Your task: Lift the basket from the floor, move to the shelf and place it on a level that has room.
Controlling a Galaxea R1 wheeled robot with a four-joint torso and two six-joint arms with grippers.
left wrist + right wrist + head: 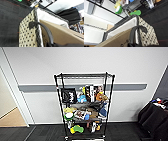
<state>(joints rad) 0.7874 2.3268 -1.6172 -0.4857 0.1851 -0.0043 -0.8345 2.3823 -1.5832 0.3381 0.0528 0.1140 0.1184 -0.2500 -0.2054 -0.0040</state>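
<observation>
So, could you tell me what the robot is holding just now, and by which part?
The basket, by its two black loop handles, one per gripper.

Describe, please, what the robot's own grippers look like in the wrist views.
Little can be told: the left gripper and the right gripper each appear as a blurred, black, rounded mass. Cables and markings cannot be made out.
</observation>
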